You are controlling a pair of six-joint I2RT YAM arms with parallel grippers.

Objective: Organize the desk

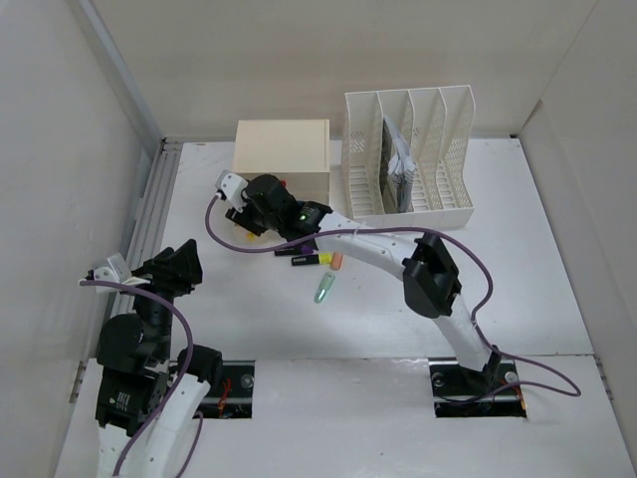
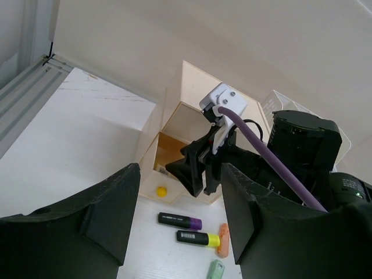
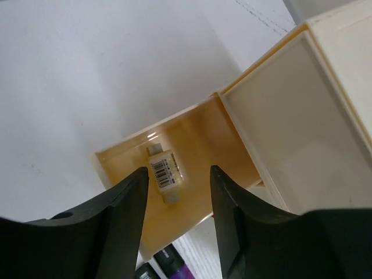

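From above, a cream drawer box point(image 1: 282, 149) and a white file rack point(image 1: 410, 149) are standing side by side along the rear edge of the desk point(image 1: 557, 289). The right claw point(image 1: 242, 212) is reaching to the box's front. Four markers point(image 1: 311, 261) are lying beside its arm, near the worktop's middle. The left claw point(image 1: 182, 261) is hanging near the left edge.

In the left wrist view, that claw's fingers are standing apart, gripping nothing. Beyond them the right claw is blocking the open drawer point(image 2: 168, 154), with the drawer's yellow knob showing just beside it.

In the right wrist view, the jaws are standing apart and empty over the drawer. A small barcode-labelled item point(image 3: 164, 172) is lying inside, and bare desk is showing beyond.
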